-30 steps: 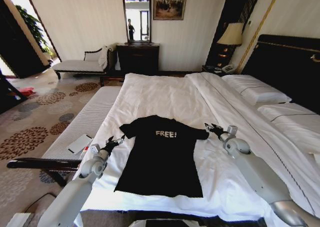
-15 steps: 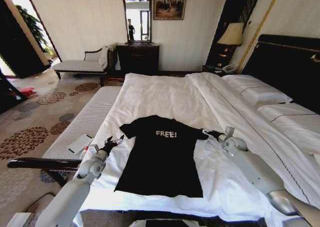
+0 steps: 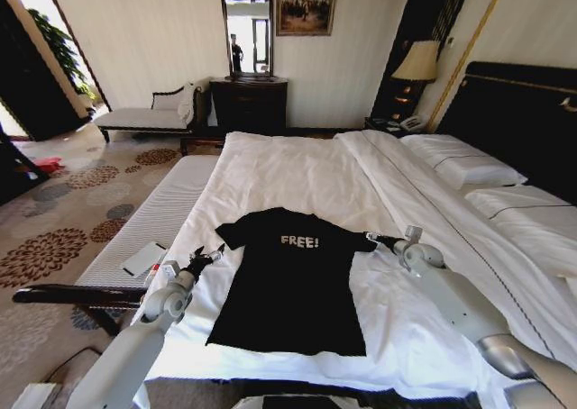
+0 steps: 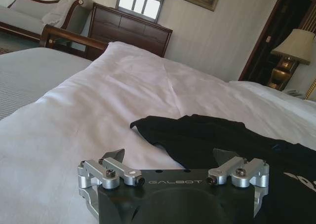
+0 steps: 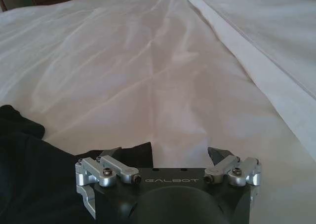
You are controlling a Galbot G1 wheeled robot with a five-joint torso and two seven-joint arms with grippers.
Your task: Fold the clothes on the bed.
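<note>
Black T-shirt (image 3: 290,278) lies flat on the bed (image 3: 297,170); left tool (image 3: 208,256) and right tool (image 3: 376,240), both spread wide, flank its sleeves.

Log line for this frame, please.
T-shirt flat on bed | left pincer open at left sleeve | right pincer open at right sleeve

Both arms were extended forward and low, left arm (image 3: 135,346) on the robot's left and right arm (image 3: 469,310) on its right, each angled inward toward the centre. The left gripper (image 3: 206,257) was held with its jaws spread apart; in the left wrist view its two fingertips (image 4: 117,155) stood wide of each other with nothing between them. The right gripper (image 3: 372,240) was likewise spread, its fingertips (image 5: 216,153) set wide and holding nothing.
</note>
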